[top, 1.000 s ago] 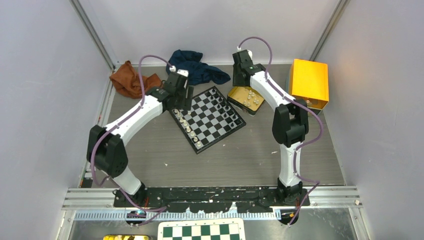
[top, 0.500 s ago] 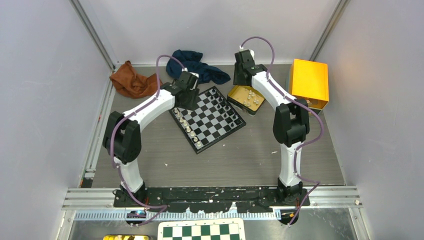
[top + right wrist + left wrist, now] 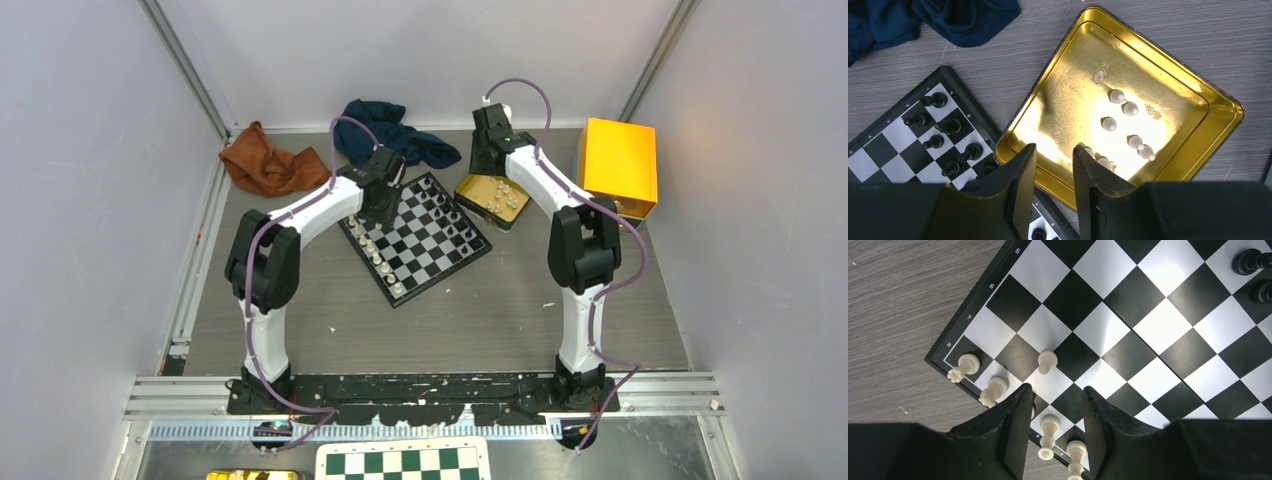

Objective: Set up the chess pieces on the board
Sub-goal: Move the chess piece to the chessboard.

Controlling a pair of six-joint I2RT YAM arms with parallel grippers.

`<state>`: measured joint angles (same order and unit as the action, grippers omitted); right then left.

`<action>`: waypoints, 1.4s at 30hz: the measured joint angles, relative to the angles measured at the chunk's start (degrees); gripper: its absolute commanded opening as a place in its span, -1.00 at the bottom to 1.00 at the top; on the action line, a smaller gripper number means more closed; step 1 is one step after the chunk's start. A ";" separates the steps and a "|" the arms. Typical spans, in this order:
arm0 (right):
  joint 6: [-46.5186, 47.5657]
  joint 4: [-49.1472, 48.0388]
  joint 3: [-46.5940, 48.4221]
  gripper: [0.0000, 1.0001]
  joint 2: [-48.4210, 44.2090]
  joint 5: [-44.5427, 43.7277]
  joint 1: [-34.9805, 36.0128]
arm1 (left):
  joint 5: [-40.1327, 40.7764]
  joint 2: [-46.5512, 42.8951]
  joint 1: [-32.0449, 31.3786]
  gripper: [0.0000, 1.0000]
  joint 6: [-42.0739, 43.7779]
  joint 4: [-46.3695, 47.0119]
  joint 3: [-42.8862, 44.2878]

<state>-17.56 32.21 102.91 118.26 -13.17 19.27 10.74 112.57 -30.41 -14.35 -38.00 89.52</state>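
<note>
Above the left corner of the board: left end effector, pointing down, fingers apart, nothing clamped. Two cream pieces standing on the board show through the gap; whether either finger touches them cannot be told.

- Just beyond the fingertips: a cream pawn, alone on a white square one row in from the edge.
- At the corner square: cream rook, another cream piece beside it, and more along the same edge, partly hidden by the fingers.
- At the opposite side of the board: black pieces, two in the left wrist view.

Above the far rim of the gold tray: right end effector, fingers apart, holding nothing.

- Tray contents: loose cream pieces, about seven, some close together.
- Tray position: just beside the board's black-piece edge, where a double row of black chessmen stands.
- Beyond tray and board: dark blue cloth, crumpled on the worktop.

Top view, remaining items:

- Board set at an angle in mid-worktop, cream row along its near-left edge.
- Brown cloth at the far left.
- Orange box at the far right.
- Green-and-white checkered sheet in front of the arm bases.
</note>
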 measured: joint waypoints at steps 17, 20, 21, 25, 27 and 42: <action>-0.15 -1.14 -1.44 -0.24 -1.40 0.85 -0.26 | -0.07 4.70 0.33 -0.24 -0.39 -0.68 3.37; -0.15 -1.22 -1.92 -0.24 -1.40 0.94 -0.35 | -0.09 4.96 0.61 -0.25 -0.50 -0.68 3.37; -0.15 -1.22 -1.99 -0.24 -1.40 0.98 -0.37 | -0.09 5.05 0.76 -0.24 -0.55 -0.68 3.37; -0.15 -1.36 -2.01 -0.24 -1.42 1.16 -0.37 | -0.13 5.20 1.25 -0.28 -0.66 -0.70 3.45; -0.15 -1.36 -2.01 -0.24 -1.42 1.29 -0.37 | -0.31 5.42 1.40 -0.32 -0.70 -0.70 3.74; -0.15 -1.38 -2.01 -0.24 -1.42 1.31 -0.37 | -1.70 6.16 2.03 -0.58 -1.75 -0.68 4.04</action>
<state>-17.72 30.83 100.90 116.84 -11.86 18.90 9.04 118.74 -28.38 -16.10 -38.68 93.56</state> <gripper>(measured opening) 0.382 0.241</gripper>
